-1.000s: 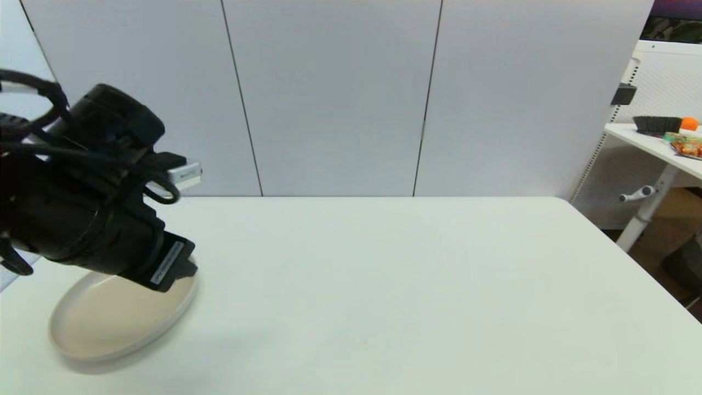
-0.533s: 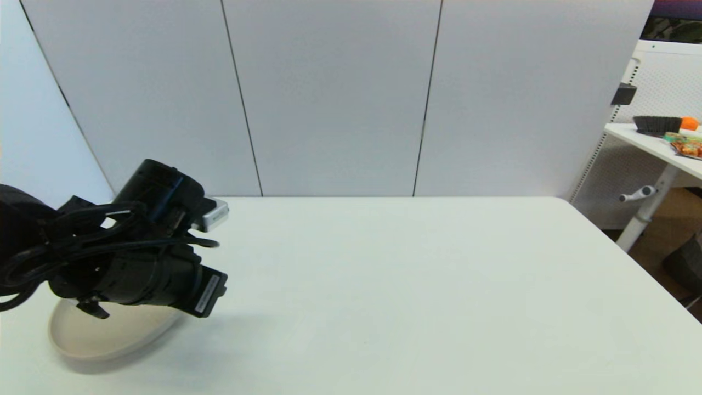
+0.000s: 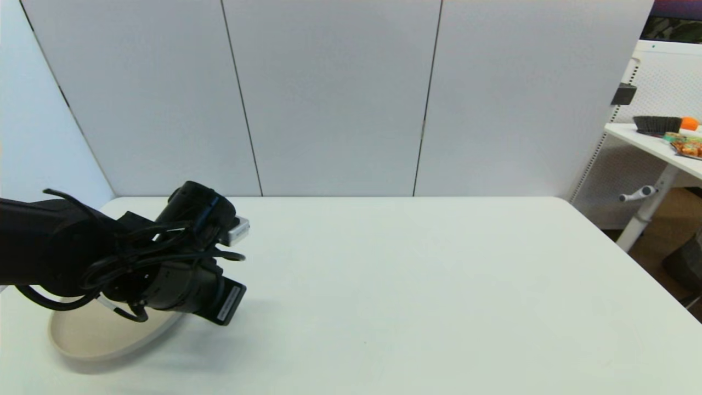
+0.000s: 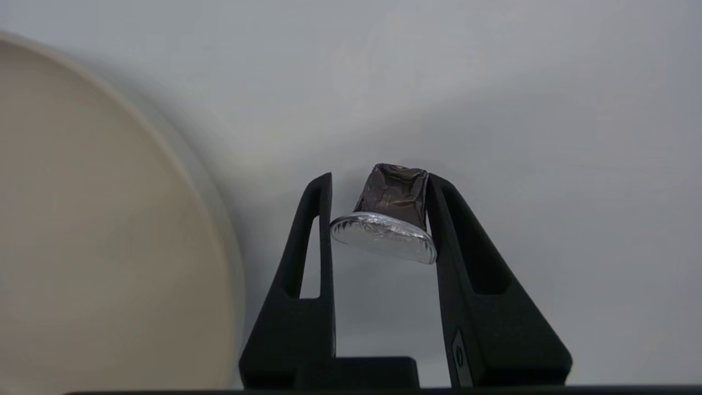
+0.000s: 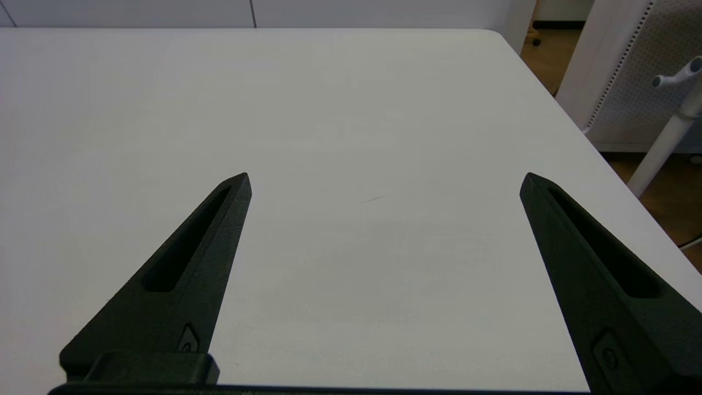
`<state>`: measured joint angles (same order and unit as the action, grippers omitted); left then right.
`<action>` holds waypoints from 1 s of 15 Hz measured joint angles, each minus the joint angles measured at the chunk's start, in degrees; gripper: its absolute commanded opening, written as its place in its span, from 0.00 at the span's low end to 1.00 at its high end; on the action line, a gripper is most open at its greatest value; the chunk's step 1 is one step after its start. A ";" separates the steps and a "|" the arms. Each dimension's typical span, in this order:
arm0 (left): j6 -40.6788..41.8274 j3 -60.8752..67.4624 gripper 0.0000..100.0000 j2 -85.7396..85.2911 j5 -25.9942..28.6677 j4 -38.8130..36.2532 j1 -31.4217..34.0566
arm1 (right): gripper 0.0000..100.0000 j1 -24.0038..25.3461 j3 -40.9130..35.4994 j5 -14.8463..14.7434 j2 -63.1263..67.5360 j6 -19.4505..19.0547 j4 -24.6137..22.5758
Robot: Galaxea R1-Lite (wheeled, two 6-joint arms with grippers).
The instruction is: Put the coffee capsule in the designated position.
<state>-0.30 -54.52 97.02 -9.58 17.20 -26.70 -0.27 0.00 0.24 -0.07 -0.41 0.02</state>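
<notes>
The coffee capsule (image 4: 392, 211), dark-bodied with a silver foil face, is pinched between the two black fingers of my left gripper (image 4: 379, 181), which is shut on it. In the left wrist view it hangs over white table just beside the rim of a beige plate (image 4: 82, 219). From the head view, the left arm (image 3: 164, 274) reaches low over the plate's (image 3: 93, 337) right edge and hides the capsule. Whether the capsule touches the table I cannot tell. My right gripper (image 5: 384, 175) is open over bare table, holding nothing.
The white table (image 3: 411, 285) stretches to the right of the plate, with its right edge (image 5: 554, 93) near a white side table (image 3: 658, 142) holding small items. Grey wall panels (image 3: 329, 99) stand behind.
The left arm has dropped lower and moved right and forward, from above the plate's right edge to just right of it. The plate has stayed put.
</notes>
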 measured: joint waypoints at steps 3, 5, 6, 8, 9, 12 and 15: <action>-0.02 0.00 1.00 1.46 0.00 -1.58 0.00 | 1.00 0.00 0.00 -0.02 0.00 0.00 -0.02; 0.00 -0.11 1.00 1.99 0.00 -1.61 0.00 | 1.00 0.00 0.00 0.00 0.00 0.00 -0.02; 0.04 -0.13 1.00 2.15 0.00 -1.61 -0.01 | 1.00 0.00 0.00 0.00 0.00 0.00 0.00; 0.10 -0.33 1.00 2.36 -0.09 -2.02 -0.01 | 1.00 0.00 0.00 -0.02 0.00 0.00 -0.02; 0.38 -0.50 1.00 2.43 -0.09 -3.07 -0.01 | 1.00 0.00 0.00 0.00 0.00 0.01 -0.02; 0.57 -1.11 1.00 1.73 -0.30 -8.39 -0.01 | 1.00 0.00 0.00 0.00 0.00 0.00 -0.02; 1.18 -3.41 1.00 -2.18 -1.13 -9.79 -0.54 | 1.00 0.00 0.00 -0.02 0.00 0.00 -0.02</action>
<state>0.88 -57.93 94.84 -10.72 7.41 -27.23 -0.27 0.00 0.22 -0.07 -0.41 0.00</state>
